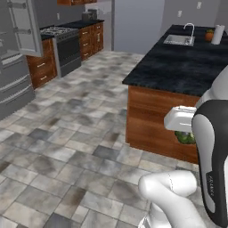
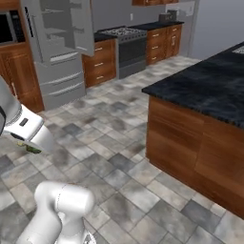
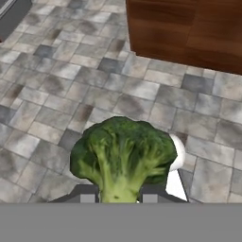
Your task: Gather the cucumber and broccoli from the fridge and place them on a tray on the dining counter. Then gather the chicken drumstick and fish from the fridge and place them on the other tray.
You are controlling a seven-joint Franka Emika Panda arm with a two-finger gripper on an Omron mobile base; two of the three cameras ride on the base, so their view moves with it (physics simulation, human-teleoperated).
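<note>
In the left base view, the white arm rises at lower right, and the broccoli (image 1: 185, 137) peeks out green just under its white hand, hanging in front of the wooden side of the dining counter (image 1: 178, 67). The black counter top runs back to a steel sink (image 1: 179, 40) with a faucet. The fridge (image 1: 15, 67) stands at far left with a door swung open, next to a stove (image 1: 62, 46).

In the right base view, the arm reaches to the left edge; a sliver of green broccoli (image 2: 29, 148) shows below the hand, above the tiled floor (image 2: 109, 157). The fridge (image 2: 59, 52) stands open behind it, and the dining counter (image 2: 209, 90) fills the right.

In the hand view, the fingers (image 3: 85, 193) are closed tight on the pale stem of the broccoli (image 3: 124, 153), whose floret head points away from the camera. It is held over the grey tiles, with the counter's wooden side at top right.
</note>
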